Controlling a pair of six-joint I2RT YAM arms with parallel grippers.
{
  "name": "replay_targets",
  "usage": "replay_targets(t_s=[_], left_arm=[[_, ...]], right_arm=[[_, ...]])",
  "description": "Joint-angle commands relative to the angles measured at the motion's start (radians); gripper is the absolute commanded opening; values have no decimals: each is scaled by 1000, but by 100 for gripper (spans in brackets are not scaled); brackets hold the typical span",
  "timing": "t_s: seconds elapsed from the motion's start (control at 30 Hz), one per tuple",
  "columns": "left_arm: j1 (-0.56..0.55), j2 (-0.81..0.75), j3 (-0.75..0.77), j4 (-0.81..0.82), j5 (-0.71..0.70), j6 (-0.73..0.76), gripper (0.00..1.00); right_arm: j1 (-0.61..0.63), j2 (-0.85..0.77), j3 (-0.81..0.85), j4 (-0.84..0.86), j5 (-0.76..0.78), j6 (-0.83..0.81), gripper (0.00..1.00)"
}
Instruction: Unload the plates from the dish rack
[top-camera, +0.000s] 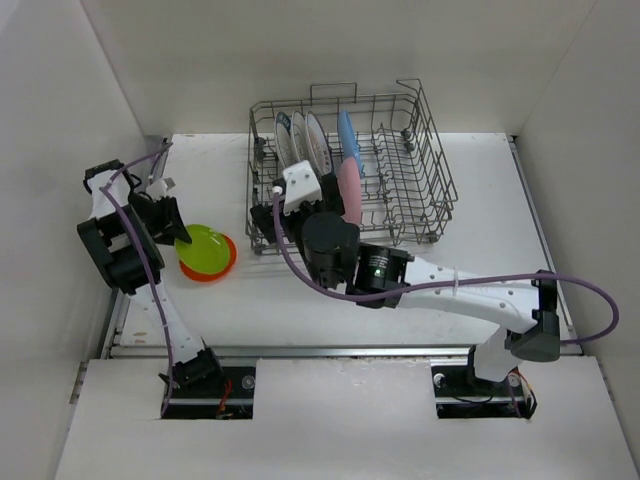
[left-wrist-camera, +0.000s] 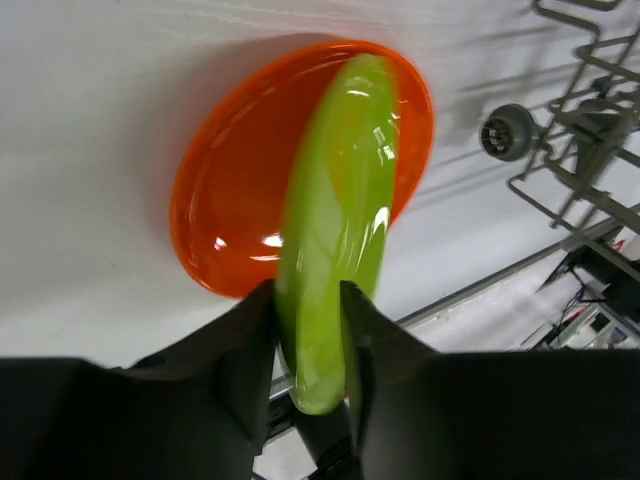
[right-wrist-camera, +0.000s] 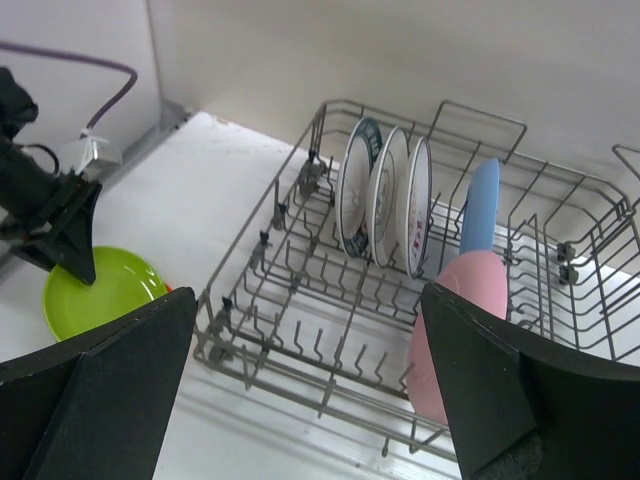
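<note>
1. Left gripper (left-wrist-camera: 305, 290): fingers opening around a plate rim, letting it go.
2. Lime-green plate (left-wrist-camera: 335, 200): small, round. Near rim raised between the left fingers; far rim down on item 3. Tilted steeply, seen almost edge-on from the wrist, long axis running straight ahead of the gripper.
3. Orange plate (left-wrist-camera: 230, 200): small, round. Flat and face up on the white table (top-camera: 400, 290), directly beyond and beneath the left fingertips, under item 2.
4. Dish rack (right-wrist-camera: 225, 320): grey wire, upright tines. Below and ahead of the right gripper; one corner wheel (left-wrist-camera: 505, 132) shows ahead-right of the left gripper.
5. Three white plates (right-wrist-camera: 390, 205): patterned rims, on edge side by side at the rack's far end, ahead of the right gripper, faces turned sideways.
6. Light blue plate (right-wrist-camera: 482, 205): on edge, just right of item 5.
7. Pink plate (right-wrist-camera: 455, 300): on edge, nearest, just beside the right finger.
8. Right gripper (right-wrist-camera: 308, 300): fingers spread wide above the rack, nothing gripped.
</note>
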Motion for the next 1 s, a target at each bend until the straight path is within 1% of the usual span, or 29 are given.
replay_targets(t_s=[0.0,0.03,0.07,0.2,0.27,0.3,0.33,0.4,0.43,0.47,0.5,0.53,0.6,0.67,0.7,0.77,0.83,0.97], left_arm=[[-23,36,44,-58,-19,27,30],[-23,36,29,-59,-33,36,36],[-23,36,18,-59,-44,36,45],[-23,27,-14,-59,-101,66,59],[-23,27,-14,-69,-114,89,60],[-23,27,-14,-78,-114,89,60],[-23,27,-14,-78,-128,89,62],[-23,18,-14,-78,-142,99,63],[-32,7,-14,-78,-151,113,65],[-32,-5,-14,-88,-151,124,67],[-41,-5,-14,-98,-151,151,70],[-41,-16,-14,-98,-151,167,70],[-61,-16,-14,-123,-151,197,72],[-61,27,-3,-149,-122,219,72],[-70,42,12,-169,-122,219,72],[-70,56,21,-183,-107,219,72],[-70,44,21,-168,-88,201,73],[-70,-37,46,-144,-75,159,75]], right_arm=[[4,-13,-16,-7,25,34,100],[4,-23,-25,-7,25,34,100],[4,-24,-25,-7,25,34,100],[-5,-34,-34,-7,34,83,100],[-26,-34,-23,-27,34,113,100],[-27,-34,-14,-42,34,162,100],[-43,-34,1,-108,43,201,100],[-101,-20,78,-230,-13,317,100],[-138,-20,105,-299,-85,459,100],[-227,-20,122,-379,-293,516,100],[-272,-30,122,-394,-396,557,100],[-308,-42,122,-403,-473,615,100],[-384,-42,112,-429,-583,638,100],[-427,-42,122,-464,-604,670,100],[-480,-42,135,-502,-652,684,100],[-531,-33,135,-538,-702,710,97],[-586,-19,135,-576,-737,721,90],[-623,22,95,-601,-757,721,80]])
